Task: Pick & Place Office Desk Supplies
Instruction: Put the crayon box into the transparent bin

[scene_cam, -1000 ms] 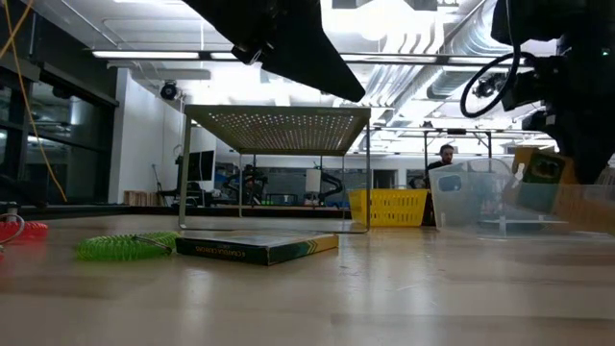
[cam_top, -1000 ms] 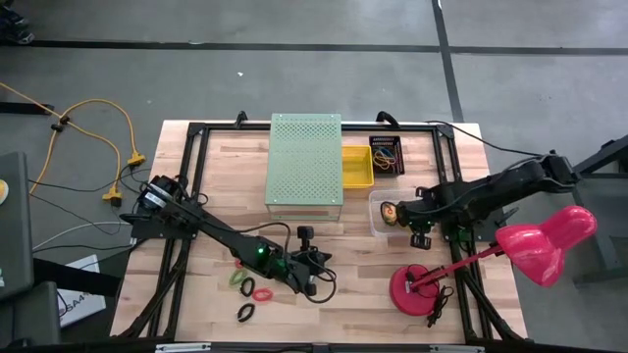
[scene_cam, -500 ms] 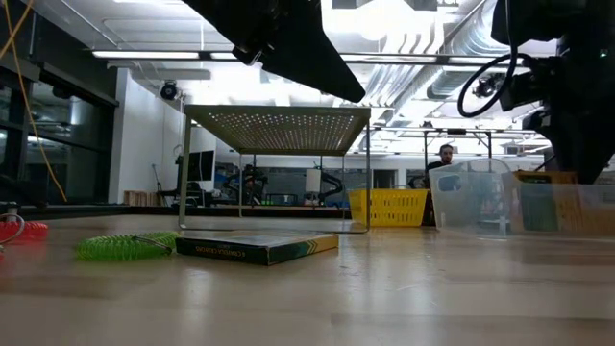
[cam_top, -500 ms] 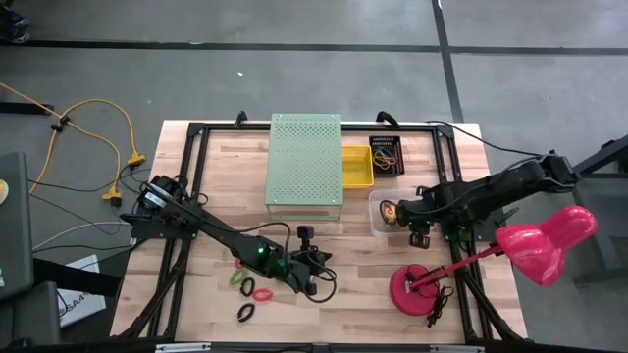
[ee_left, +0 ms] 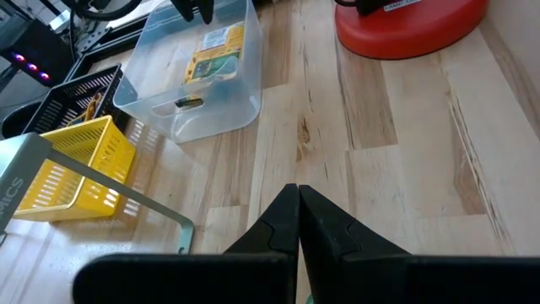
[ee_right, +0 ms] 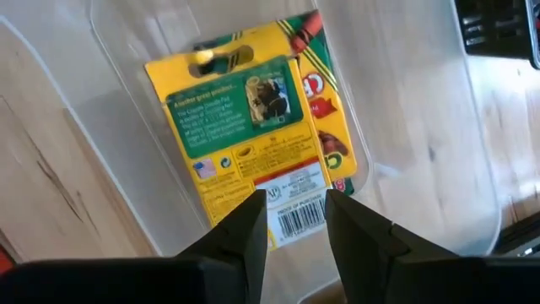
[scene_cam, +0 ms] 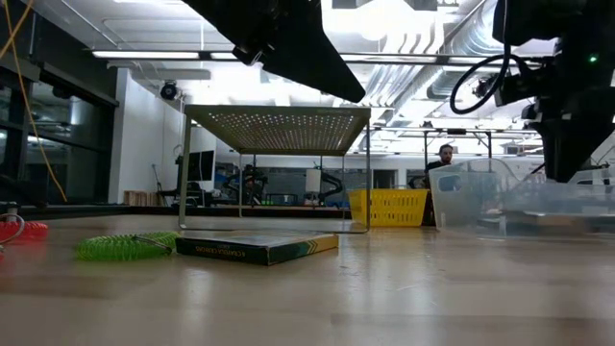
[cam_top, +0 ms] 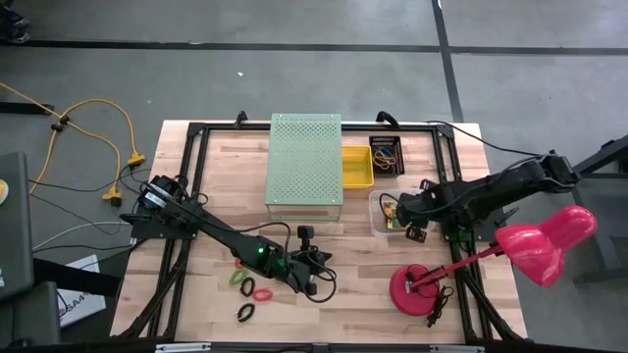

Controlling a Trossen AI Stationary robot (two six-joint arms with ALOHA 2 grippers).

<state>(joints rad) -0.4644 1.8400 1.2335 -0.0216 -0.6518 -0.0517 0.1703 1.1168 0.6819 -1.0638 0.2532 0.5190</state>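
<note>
Crayon box [ee_right: 253, 135] lies flat inside the clear bin [cam_top: 379, 214], its label legible only from the right wrist; right gripper [ee_right: 291, 215] fingers hang parted just above it, empty. Left gripper [ee_left: 297, 224] fingers meet over the tabletop [ee_left: 405, 169].

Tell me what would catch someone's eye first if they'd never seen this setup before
Probably the pink desk lamp at the table's right edge, its red base near the front. Next, the large pale-green perforated box at the back centre, with a yellow basket beside it. Then the right gripper, open above a clear bin where a yellow-and-green crayon box lies flat.
</note>
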